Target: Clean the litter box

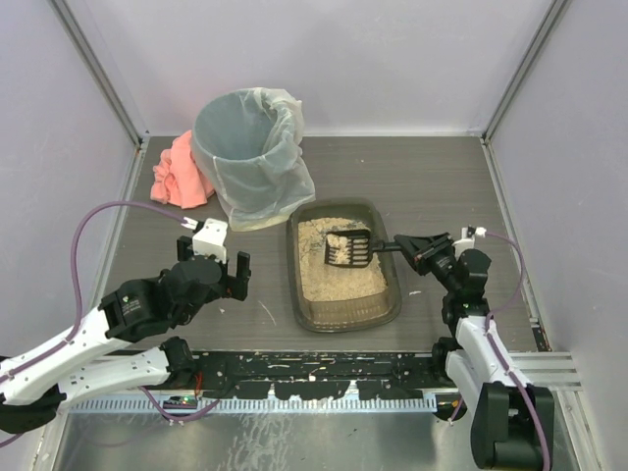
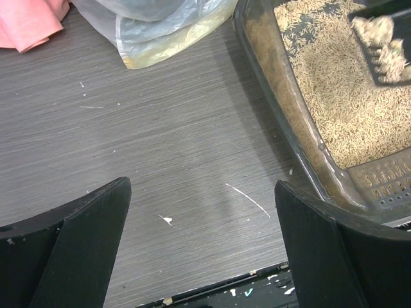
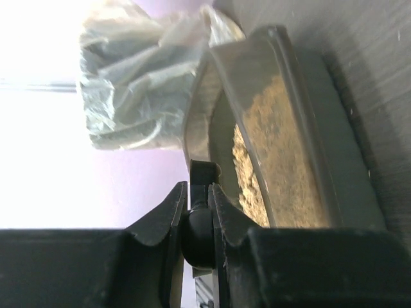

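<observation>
The litter box [image 1: 295, 287] is a shallow dark tray of beige litter at the table's middle. Its left wall [image 2: 273, 86] shows in the left wrist view and its side [image 3: 337, 160] in the right wrist view. A black slotted scoop [image 1: 348, 248] hangs just above the litter with pale clumps on it [image 2: 383, 46]. My right gripper [image 1: 413, 249] is shut on the scoop's handle [image 3: 199, 221], which sits pinched between both fingers. My left gripper [image 1: 213, 263] stands open over bare table left of the box, with nothing between its fingers [image 2: 77, 250].
A round grey bin [image 1: 245, 147] with a clear liner [image 2: 160, 32] stands behind the box, touching its far left corner [image 3: 135, 90]. A pink cloth [image 1: 178, 173] lies left of the bin [image 2: 26, 25]. White specks dot the table near the front rail [image 1: 314, 378].
</observation>
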You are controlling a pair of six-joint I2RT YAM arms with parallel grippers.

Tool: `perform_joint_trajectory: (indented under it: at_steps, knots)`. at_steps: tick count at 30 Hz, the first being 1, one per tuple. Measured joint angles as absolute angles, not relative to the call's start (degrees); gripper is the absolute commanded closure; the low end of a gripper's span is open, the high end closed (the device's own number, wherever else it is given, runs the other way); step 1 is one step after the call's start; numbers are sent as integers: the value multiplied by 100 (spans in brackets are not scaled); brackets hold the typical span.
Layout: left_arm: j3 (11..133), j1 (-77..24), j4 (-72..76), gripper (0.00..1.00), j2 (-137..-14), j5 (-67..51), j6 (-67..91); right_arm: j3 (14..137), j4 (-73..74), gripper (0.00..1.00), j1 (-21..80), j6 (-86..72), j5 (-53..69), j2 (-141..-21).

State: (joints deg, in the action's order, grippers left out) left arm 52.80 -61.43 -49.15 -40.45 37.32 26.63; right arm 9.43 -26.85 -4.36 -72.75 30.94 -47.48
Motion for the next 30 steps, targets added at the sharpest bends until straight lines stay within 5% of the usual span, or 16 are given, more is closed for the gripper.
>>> perform_joint_trajectory:
  at_steps: [30]
  knots:
    - [5019,-6141,-4919,3,-3806,3798,3111,867,-2991,99,-1197,-7303,3785,-4423]
